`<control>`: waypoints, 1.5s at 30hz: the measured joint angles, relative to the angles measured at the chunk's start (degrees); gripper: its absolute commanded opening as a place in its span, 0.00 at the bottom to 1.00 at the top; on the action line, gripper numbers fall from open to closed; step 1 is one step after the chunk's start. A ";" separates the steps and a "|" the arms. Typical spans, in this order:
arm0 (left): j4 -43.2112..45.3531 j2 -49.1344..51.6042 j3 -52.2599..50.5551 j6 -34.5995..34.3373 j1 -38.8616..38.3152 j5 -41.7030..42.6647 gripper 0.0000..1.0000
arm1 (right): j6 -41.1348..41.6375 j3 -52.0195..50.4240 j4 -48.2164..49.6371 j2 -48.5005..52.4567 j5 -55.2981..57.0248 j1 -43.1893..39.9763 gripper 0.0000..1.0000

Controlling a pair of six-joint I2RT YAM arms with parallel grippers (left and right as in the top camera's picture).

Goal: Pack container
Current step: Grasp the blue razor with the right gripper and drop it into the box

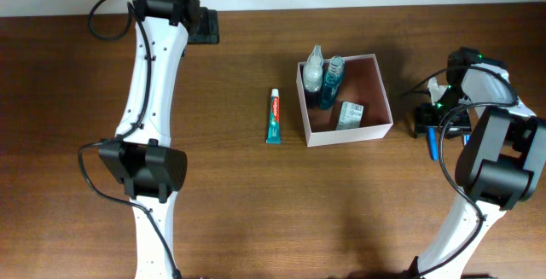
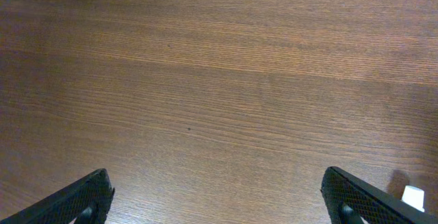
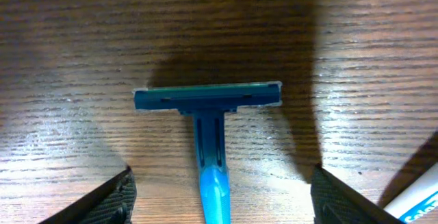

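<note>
The container (image 1: 351, 134) is a square box with white walls and a reddish-brown inside, at the table's middle right. In it are a clear bottle (image 1: 314, 70), a blue bottle (image 1: 331, 83) and a green-white soap packet (image 1: 350, 115). A toothpaste tube (image 1: 274, 117) lies on the table just left of it. A blue razor (image 3: 209, 125) lies right of the container, also seen from overhead (image 1: 432, 147). My right gripper (image 3: 219, 196) is open, low over the razor, with its handle between the fingers. My left gripper (image 2: 215, 196) is open and empty over bare wood at the far left back (image 1: 205, 25).
A white object with blue print (image 3: 419, 198) lies by the right finger, at the edge of the right wrist view. A small white bit (image 2: 413, 196) shows by the left gripper's right finger. The table is dark wood.
</note>
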 measured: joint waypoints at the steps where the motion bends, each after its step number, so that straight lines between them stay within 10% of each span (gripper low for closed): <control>1: 0.00 0.00 0.00 -0.02 0.00 0.00 0.99 | -0.09 0.00 0.04 0.00 0.02 0.00 0.68; 13: 0.00 0.00 0.00 0.00 0.00 0.00 0.99 | 0.13 0.00 0.44 -0.02 0.44 0.00 0.20; 24: 0.00 0.00 0.00 0.00 0.00 0.00 0.99 | -0.04 0.15 -0.04 -0.02 1.11 0.00 0.04; 35: 0.50 0.00 0.00 0.00 0.00 0.00 1.00 | 0.50 6.01 -6.62 0.92 0.00 0.00 0.04; 45: 1.51 0.00 0.00 0.00 0.00 -0.15 0.99 | 5.77 33.42 -23.96 1.84 -7.98 2.05 0.04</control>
